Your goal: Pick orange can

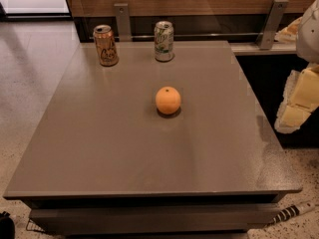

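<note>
The orange can (105,45) is copper-orange with dark scribbled markings and a silver top. It stands upright at the far left corner of the grey table (99,148). My gripper (295,108) shows as pale yellow and white parts at the right edge of the view. It hangs beyond the table's right side, far from the can and holding nothing that I can see.
A white-and-green can (164,41) stands upright to the right of the orange can at the far edge. A round orange fruit (168,100) lies near the table's middle. A wooden wall with metal brackets (122,19) runs behind the table.
</note>
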`<state>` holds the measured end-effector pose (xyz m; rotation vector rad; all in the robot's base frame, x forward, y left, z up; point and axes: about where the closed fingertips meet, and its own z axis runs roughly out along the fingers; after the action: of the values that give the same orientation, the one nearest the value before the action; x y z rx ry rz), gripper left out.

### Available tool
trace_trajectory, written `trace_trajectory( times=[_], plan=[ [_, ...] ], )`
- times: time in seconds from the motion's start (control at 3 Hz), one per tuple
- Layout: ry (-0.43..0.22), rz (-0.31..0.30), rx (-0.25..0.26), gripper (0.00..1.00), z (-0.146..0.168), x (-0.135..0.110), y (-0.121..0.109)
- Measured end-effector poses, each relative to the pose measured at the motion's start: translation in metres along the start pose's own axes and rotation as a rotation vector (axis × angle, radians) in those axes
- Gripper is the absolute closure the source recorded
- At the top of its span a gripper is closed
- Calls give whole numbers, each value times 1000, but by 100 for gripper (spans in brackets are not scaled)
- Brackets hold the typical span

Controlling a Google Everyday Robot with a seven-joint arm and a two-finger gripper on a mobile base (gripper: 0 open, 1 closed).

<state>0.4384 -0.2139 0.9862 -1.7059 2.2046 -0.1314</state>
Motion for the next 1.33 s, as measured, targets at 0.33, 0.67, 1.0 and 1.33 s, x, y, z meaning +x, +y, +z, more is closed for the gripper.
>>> trace_trajectory(
  times=[0.33, 0.67, 1.0, 1.33],
  plan=[
    [0, 0, 0, 0, 0, 0, 0],
    [-21, 8, 28, 0, -1, -6, -10],
    [-82, 63, 93, 0, 1, -20, -36],
    [-198, 146, 175, 0, 4, -45, -64]
  ],
)
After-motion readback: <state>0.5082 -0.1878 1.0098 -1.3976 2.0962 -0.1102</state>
